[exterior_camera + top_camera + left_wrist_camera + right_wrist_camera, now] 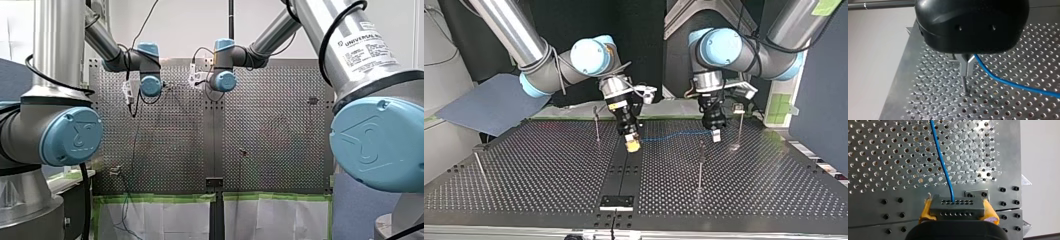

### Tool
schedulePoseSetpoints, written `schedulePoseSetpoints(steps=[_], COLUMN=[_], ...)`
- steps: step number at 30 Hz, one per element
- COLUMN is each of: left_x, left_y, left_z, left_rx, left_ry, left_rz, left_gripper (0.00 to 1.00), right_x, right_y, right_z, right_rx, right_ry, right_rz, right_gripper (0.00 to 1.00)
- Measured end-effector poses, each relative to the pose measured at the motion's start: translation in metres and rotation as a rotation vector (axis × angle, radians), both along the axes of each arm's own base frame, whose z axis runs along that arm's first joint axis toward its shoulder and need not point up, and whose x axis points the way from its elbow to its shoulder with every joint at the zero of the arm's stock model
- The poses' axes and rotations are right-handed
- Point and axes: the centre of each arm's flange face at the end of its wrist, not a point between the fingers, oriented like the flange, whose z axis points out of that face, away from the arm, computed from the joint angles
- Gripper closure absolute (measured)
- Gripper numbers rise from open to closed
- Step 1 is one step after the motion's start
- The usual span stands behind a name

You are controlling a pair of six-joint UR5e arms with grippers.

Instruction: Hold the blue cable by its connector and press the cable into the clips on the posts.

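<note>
The blue cable [674, 134] hangs just above the perforated table, stretched between my two grippers. My right gripper [958, 206] is shut on the cable's dark grey connector [956, 205], with a yellow pad [926, 210] on each side. In the top view my right gripper [632, 144] hangs over the table's centre seam. My left gripper [967, 67] has its metal fingers shut on the blue cable [1008, 82]. A thin metal rod [965, 86] runs from under its tips down to the plate. In the top view my left gripper [715, 134] is near the table's back right.
Thin posts stand on the table: one [700, 165] ahead of my left gripper, one with a clip [739, 125] beside it, one [596, 125] left of my right gripper, and one [479, 167] at the far left. A black bracket [616, 201] sits at the near edge.
</note>
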Motion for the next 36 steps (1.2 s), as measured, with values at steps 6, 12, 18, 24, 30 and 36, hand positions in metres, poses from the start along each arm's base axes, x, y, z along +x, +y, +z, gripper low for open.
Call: schedulePoseSetpoints(steps=[6,12,18,24,30,36], left_x=[0.008,0.014,0.022,0.029,0.037,0.047], left_y=[0.002,0.004,0.009,0.012,0.016,0.022], left_z=[0.001,0.007,0.004,0.009,0.018,0.003], left_rx=[-0.001,-0.003,-0.004,-0.002,-0.006,-0.007], left_ry=[-0.01,-0.02,-0.016,-0.03,-0.048,-0.017], left_rz=[-0.007,-0.014,-0.017,-0.031,-0.033,-0.02], left_gripper=[1.0,1.0,1.0,1.0,1.0,1.0], right_x=[0.005,0.012,0.011,0.007,0.005,0.004], right_y=[0.0,-0.002,-0.007,-0.015,-0.02,-0.025], right_z=[-0.005,-0.013,-0.015,-0.015,-0.014,-0.018], right_rx=[0.005,0.012,0.014,0.022,0.019,0.022], right_ry=[0.005,0.013,0.013,0.005,0.002,0.005], right_rz=[0.007,0.014,0.01,0.003,0.005,0.001], right_gripper=[1.0,1.0,1.0,1.0,1.0,1.0])
